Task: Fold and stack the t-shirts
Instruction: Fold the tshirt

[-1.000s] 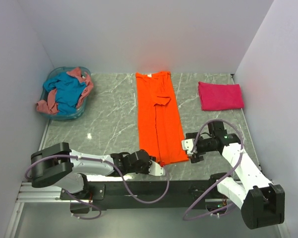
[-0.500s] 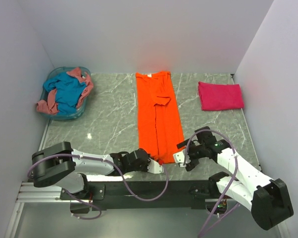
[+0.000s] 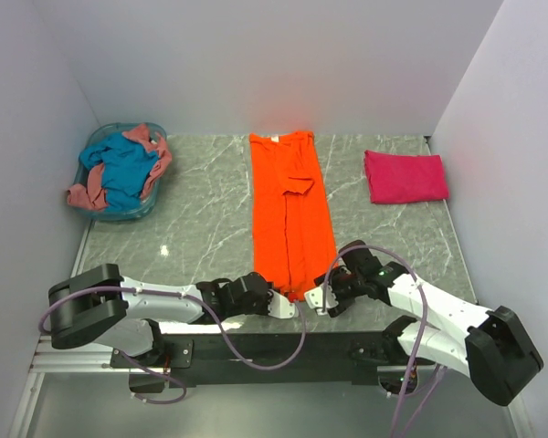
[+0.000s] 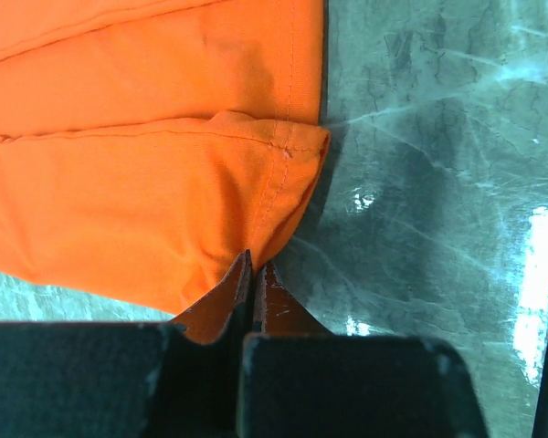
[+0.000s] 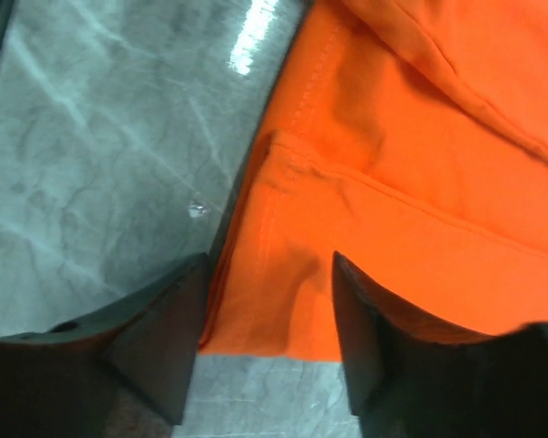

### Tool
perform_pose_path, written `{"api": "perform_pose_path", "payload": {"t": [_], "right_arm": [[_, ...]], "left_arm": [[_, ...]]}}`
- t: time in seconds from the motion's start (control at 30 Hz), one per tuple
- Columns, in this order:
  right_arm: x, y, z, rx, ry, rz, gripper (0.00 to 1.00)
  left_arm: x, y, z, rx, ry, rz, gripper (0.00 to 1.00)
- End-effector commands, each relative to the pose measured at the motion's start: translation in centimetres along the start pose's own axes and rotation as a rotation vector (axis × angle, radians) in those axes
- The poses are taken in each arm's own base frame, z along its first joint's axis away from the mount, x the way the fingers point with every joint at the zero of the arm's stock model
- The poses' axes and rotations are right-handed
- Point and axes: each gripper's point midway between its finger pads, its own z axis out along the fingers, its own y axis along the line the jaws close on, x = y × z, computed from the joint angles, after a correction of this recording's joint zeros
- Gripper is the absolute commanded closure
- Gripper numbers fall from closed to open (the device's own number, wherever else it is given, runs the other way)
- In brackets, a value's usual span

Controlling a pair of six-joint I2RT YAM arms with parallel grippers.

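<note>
The bright orange t-shirt (image 3: pixel 288 210) lies folded into a long strip down the middle of the table. My left gripper (image 3: pixel 285 307) is shut on its near hem at the left corner; the left wrist view shows the orange cloth (image 4: pixel 146 182) pinched at the closed tips (image 4: pixel 253 266). My right gripper (image 3: pixel 321 297) is open at the near right corner, and that corner of the orange t-shirt (image 5: pixel 420 164) lies between its fingers (image 5: pixel 164 319). A folded magenta-pink t-shirt (image 3: pixel 405 176) lies at the back right. A teal-blue t-shirt (image 3: pixel 123 169) and a salmon-pink t-shirt (image 3: pixel 87 193) are crumpled in the basket.
The pale blue round basket (image 3: pixel 128 216) stands at the back left of the grey marble table (image 3: pixel 201 228). White walls close in the table on the left, back and right. Both arms reach along the table's near edge.
My left gripper has shut on the orange hem. My right arm has swung left from beside the shirt to its near right corner, and its jaws have narrowed round the cloth.
</note>
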Motion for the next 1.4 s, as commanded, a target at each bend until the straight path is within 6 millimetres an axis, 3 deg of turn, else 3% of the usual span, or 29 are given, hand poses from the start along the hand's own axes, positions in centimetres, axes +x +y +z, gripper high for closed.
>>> {"api": "perform_pose_path", "payload": {"t": [0.0, 0.1, 0.13, 0.23, 0.27, 0.37, 0.47, 0.53, 0.57, 0.67, 0.77, 0.83, 0.97, 1.03, 1.07, 1.2, 1.27, 1.33, 1.37], "right_arm": [[1.4, 0.6, 0.6, -0.010, 0.069, 0.058, 0.42], [1.8, 0.3, 0.6, -0.007, 0.095, 0.087, 0.61], [1.8, 0.4, 0.6, -0.008, 0.096, 0.090, 0.74], [1.8, 0.3, 0.5, 0.003, 0.102, 0.087, 0.97], [1.7, 0.3, 0.4, 0.006, 0.097, 0.091, 1.00], [0.8, 0.0, 0.0, 0.021, 0.062, 0.119, 1.00], [-0.9, -1.9, -1.3, 0.076, -0.005, 0.189, 1.00], [-2.1, -4.2, -2.6, 0.131, -0.059, 0.225, 1.00], [-2.2, -6.0, -3.7, 0.181, -0.069, 0.250, 1.00], [-1.7, -8.3, -4.6, 0.202, -0.074, 0.296, 1.00], [-0.2, -12.9, -5.9, 0.260, -0.041, 0.343, 1.00], [1.9, -14.5, -5.4, 0.266, 0.002, 0.399, 1.00], [3.4, -20.3, -6.4, 0.351, 0.026, 0.466, 1.00], [4.7, -21.8, -5.6, 0.355, 0.050, 0.503, 1.00], [4.8, -23.9, -6.4, 0.392, 0.051, 0.511, 1.00], [7.9, -27.1, -5.3, 0.426, 0.111, 0.575, 1.00], [8.3, -29.2, -5.6, 0.461, 0.117, 0.582, 1.00], [9.7, -29.7, -4.6, 0.449, 0.142, 0.611, 1.00], [9.8, -30.9, -5.0, 0.473, 0.138, 0.617, 1.00]], "left_arm": [[-1.1, 0.3, -0.4, -0.001, -0.049, -0.021, 0.99], [-1.2, 0.0, -0.6, 0.011, -0.061, -0.018, 1.00], [-1.3, -0.1, -0.6, 0.018, -0.069, -0.015, 1.00], [-1.2, -0.5, -0.6, 0.037, -0.072, -0.018, 1.00], [-1.3, -0.4, -0.6, 0.037, -0.074, -0.015, 1.00], [-1.5, 0.0, -0.6, 0.054, -0.088, -0.034, 1.00], [-2.3, 2.0, -1.1, 0.041, -0.138, -0.085, 0.99], [-2.3, 4.7, -1.7, 0.009, -0.159, -0.137, 1.00], [-2.0, 6.0, -1.8, 0.000, -0.174, -0.170, 1.00], [-2.3, 9.3, -2.2, -0.054, -0.208, -0.189, 1.00], [-2.2, 12.9, -1.7, -0.094, -0.216, -0.198, 1.00], [-2.0, 15.2, -1.0, -0.106, -0.208, -0.203, 1.00], [-1.4, 19.5, 0.2, -0.137, -0.193, -0.208, 1.00], [-0.6, 21.9, 1.0, -0.152, -0.176, -0.225, 1.00], [-0.1, 22.6, 1.3, -0.153, -0.167, -0.231, 1.00], [2.3, 26.1, 2.7, -0.174, -0.133, -0.275, 1.00], [3.8, 27.1, 3.4, -0.190, -0.113, -0.297, 0.99], [4.0, 28.7, 3.6, -0.212, -0.116, -0.303, 1.00], [5.2, 28.7, 4.4, -0.201, -0.094, -0.321, 1.00]]}}
